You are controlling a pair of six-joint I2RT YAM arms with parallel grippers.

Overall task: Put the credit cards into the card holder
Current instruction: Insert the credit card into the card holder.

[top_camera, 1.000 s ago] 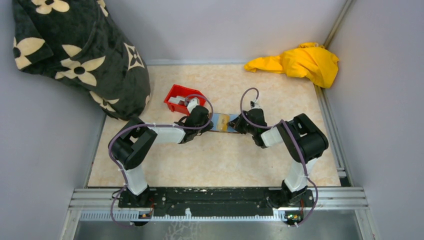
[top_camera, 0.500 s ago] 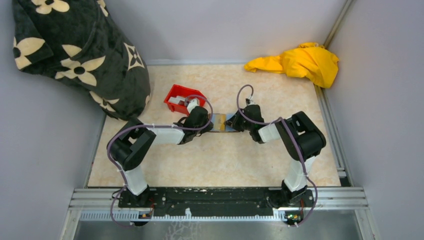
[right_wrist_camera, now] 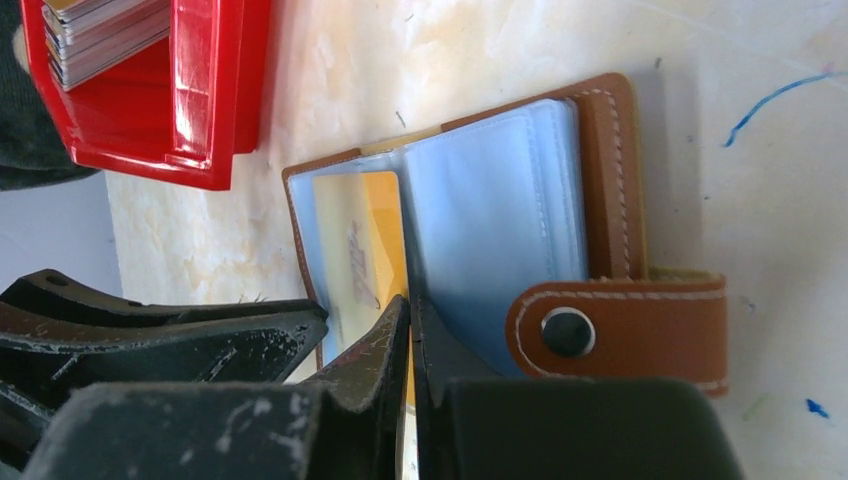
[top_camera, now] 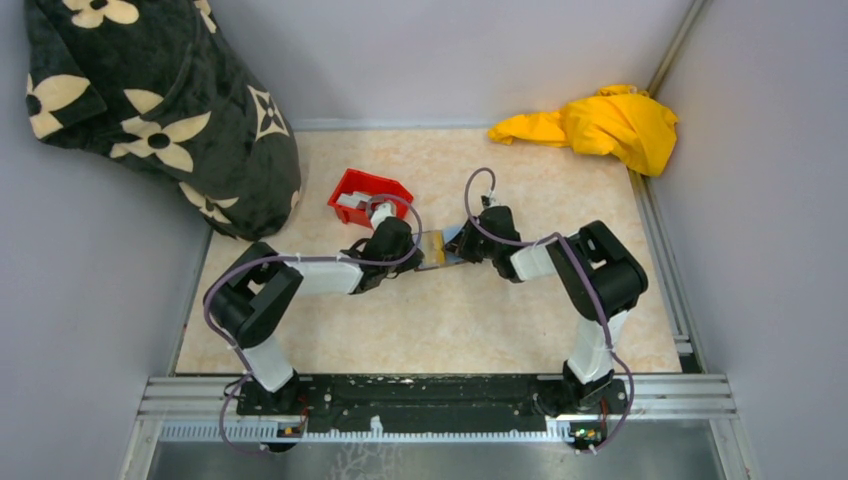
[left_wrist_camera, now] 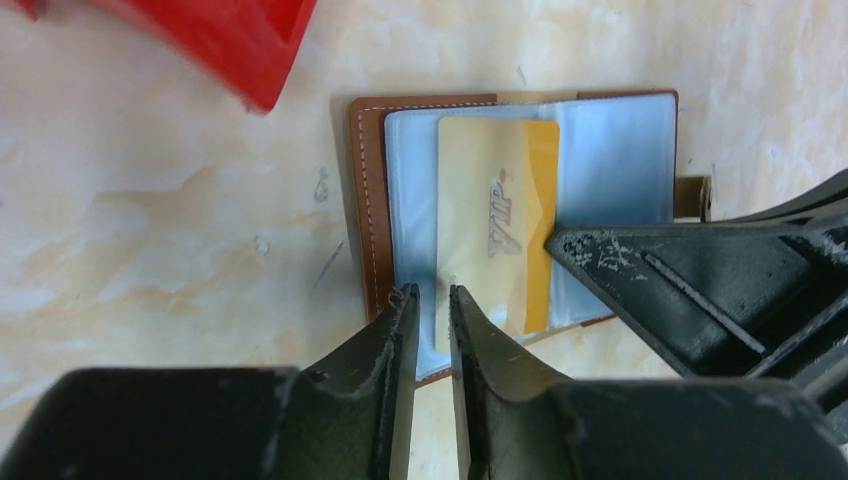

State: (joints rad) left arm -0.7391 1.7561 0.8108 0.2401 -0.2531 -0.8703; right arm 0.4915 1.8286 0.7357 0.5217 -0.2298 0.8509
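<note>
At mid-table, between both grippers: wallet (top_camera: 445,248), spread open, a clear sleeve (left_wrist_camera: 620,150) facing up, snap strap (right_wrist_camera: 620,325) sticking out past one edge. Holds one yellow card (left_wrist_camera: 495,200) marked VIP, partly slid under the sleeve. At its 9 o'clock from above, left gripper (left_wrist_camera: 432,295): jaws closed to a narrow gap on the sleeve's near edge. At its 3 o'clock, right gripper (right_wrist_camera: 411,305): jaws pinched to a slit on the card's edge. At the wallet's 10 o'clock, near but not touching: red bin (top_camera: 368,192), with a stack of cards (right_wrist_camera: 100,35) inside.
</note>
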